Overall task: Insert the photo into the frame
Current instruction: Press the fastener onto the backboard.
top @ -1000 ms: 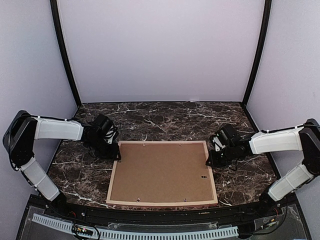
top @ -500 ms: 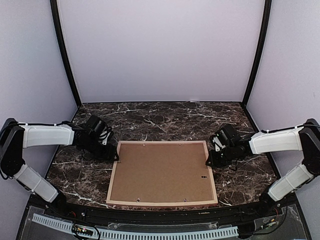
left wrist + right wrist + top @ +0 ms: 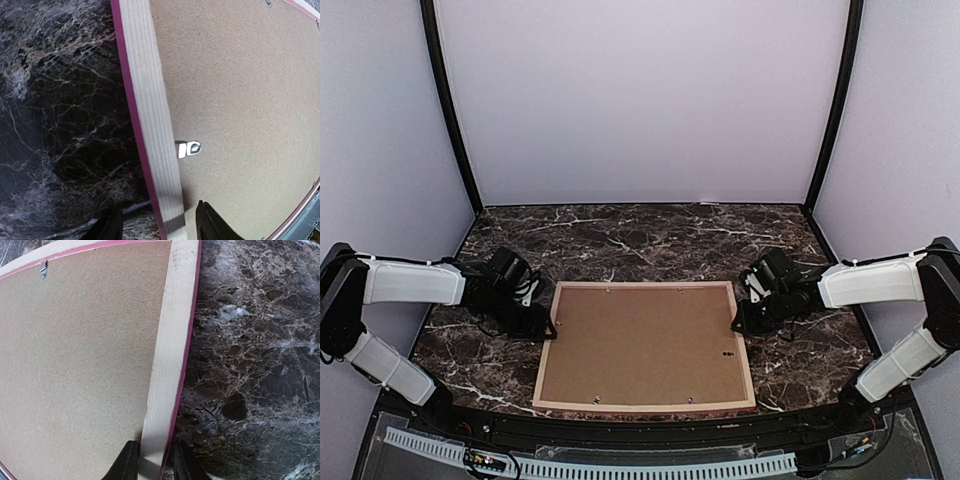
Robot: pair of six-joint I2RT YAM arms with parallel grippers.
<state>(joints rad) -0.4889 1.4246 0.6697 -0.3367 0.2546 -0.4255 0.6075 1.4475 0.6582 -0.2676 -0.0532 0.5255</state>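
My left end effector (image 3: 157,225) has drawn back across the table (image 3: 650,235) to straddle, fingers apart, the face-down frame (image 3: 645,407) at its rail, while my right end effector (image 3: 152,460) stays astride the opposite rail, likely readying a two-sided lift; the photo is out of sight, presumably under the backing panel (image 3: 640,345) between them.

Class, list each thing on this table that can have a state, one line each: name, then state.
frame, face down on table, pale back up.
backing panel, seated inside the frame.
metal tab, turned in over the panel.
left hand, open, straddling the frame's left rail, gaps both sides.
right hand, part open, astride the frame's right rail.
photo, not visible.
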